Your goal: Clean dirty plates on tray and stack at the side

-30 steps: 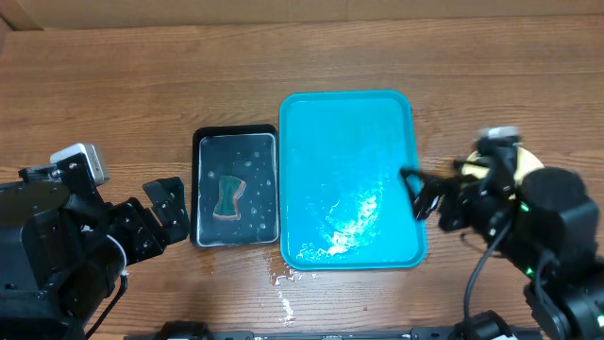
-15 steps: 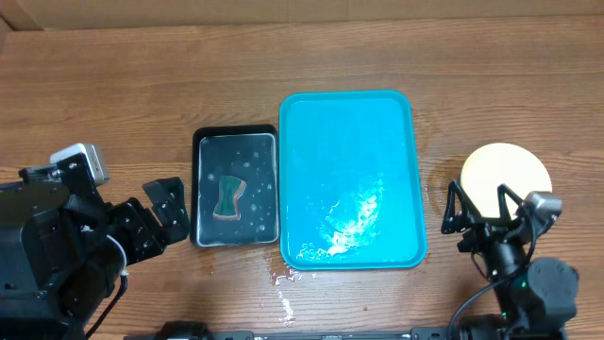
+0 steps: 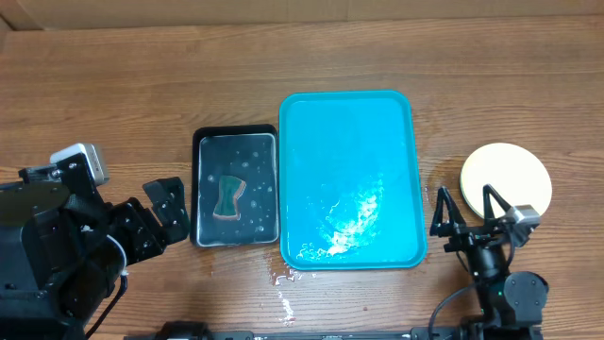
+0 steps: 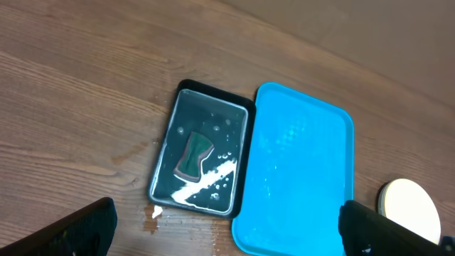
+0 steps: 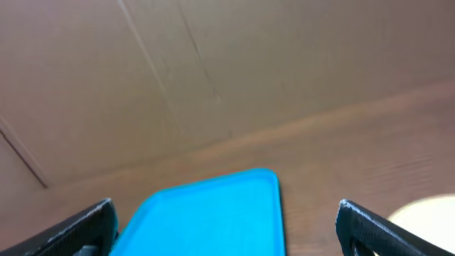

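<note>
The turquoise tray (image 3: 349, 113) lies mid-table, wet and with no plates on it. It also shows in the left wrist view (image 4: 302, 142) and the right wrist view (image 5: 213, 206). The plates (image 3: 506, 179) show as one pale round disc on the table right of the tray; only the top one is visible, and how many lie under it is hidden. The disc's edge shows in the left wrist view (image 4: 409, 205) and the right wrist view (image 5: 426, 210). My right gripper (image 3: 466, 210) (image 5: 227, 235) is open and empty, just in front of the plates. My left gripper (image 3: 168, 210) (image 4: 231, 238) is open and empty, left of the black tray.
A small black tray (image 3: 236, 142) (image 4: 170, 142) of water holds a green sponge (image 3: 228, 195) (image 4: 192, 154), left of the turquoise tray. Water drops lie on the wood (image 3: 283, 283) in front of the trays. A brown wall stands behind the table (image 5: 213, 71).
My right arm has pulled back from the tray's right rim toward the front right, uncovering the plates. The left arm has not moved.
</note>
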You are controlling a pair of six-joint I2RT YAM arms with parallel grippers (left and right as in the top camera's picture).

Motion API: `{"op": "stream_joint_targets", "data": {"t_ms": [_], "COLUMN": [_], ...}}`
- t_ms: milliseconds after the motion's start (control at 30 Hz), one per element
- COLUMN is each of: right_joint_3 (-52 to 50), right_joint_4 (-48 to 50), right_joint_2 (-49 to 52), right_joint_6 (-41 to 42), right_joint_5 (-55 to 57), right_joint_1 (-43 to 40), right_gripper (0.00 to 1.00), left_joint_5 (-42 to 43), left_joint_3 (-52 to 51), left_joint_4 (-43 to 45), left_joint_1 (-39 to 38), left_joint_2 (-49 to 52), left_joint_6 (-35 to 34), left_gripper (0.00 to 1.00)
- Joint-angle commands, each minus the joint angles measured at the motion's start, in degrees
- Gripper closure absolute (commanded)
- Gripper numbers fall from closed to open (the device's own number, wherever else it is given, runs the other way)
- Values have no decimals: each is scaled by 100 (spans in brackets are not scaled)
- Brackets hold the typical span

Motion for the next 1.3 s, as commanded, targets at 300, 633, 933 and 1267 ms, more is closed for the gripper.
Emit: {"op": "stream_joint_targets", "data": {"t_ms": [300, 633, 933, 1267], "right_joint_3": [-140, -140, -140, -140], "right_joint_4": [-59, -61, -61, -61], "right_joint_2": [-48, -48, -48, -48], "right_joint_6": [-2, -2, -2, -2], "right_joint_5": [76, 74, 74, 76], "right_joint_1": [-20, -20, -20, -20], "right_gripper": [0, 0, 0, 0], "left_joint_5": [20, 20, 2, -533], "left_joint_3": [61, 61, 24, -3014], "left_joint_4": [9, 9, -197, 3757], "left_joint_1": [13, 13, 9, 9], "left_joint_2": [7, 7, -2, -1373], "left_joint_6": [63, 63, 83, 109], "left_gripper": [0, 0, 0, 0]}}
